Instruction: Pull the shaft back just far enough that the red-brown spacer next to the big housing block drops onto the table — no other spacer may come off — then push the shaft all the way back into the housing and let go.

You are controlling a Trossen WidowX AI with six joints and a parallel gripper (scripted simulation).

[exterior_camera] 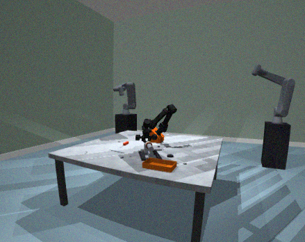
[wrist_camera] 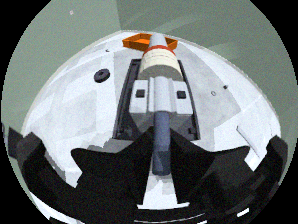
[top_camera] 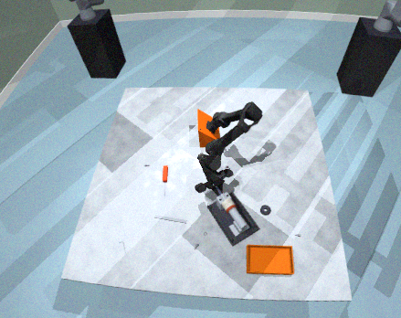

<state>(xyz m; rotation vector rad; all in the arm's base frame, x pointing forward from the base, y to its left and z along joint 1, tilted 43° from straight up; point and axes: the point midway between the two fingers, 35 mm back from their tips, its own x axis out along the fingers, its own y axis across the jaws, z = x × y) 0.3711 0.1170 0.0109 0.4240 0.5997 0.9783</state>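
Note:
My gripper (top_camera: 219, 187) (wrist_camera: 159, 129) is shut on the free end of the blue-grey shaft (wrist_camera: 161, 122), with a finger at each side. The shaft runs into a white block (wrist_camera: 184, 105) with two dark squares, on the dark base frame (top_camera: 247, 236) (wrist_camera: 125, 102). Beyond it are cream and greyish spacers (wrist_camera: 161, 57). The red-brown spacer (top_camera: 230, 207) (wrist_camera: 165, 48) is a thin ring beyond the cream part, against the light grey housing (top_camera: 236, 217) (wrist_camera: 157, 39). It is still in line with them. The shaft's far end is hidden.
An orange tray (top_camera: 269, 259) (exterior_camera: 159, 165) (wrist_camera: 134, 42) stands beyond the base frame. A black ring (top_camera: 265, 210) (wrist_camera: 102, 75) lies beside it. A red-orange block (top_camera: 165, 174) (exterior_camera: 126, 143) and a thin rod (top_camera: 171, 219) lie on the other side. An orange upright piece (top_camera: 204, 137) stands by the arm's base.

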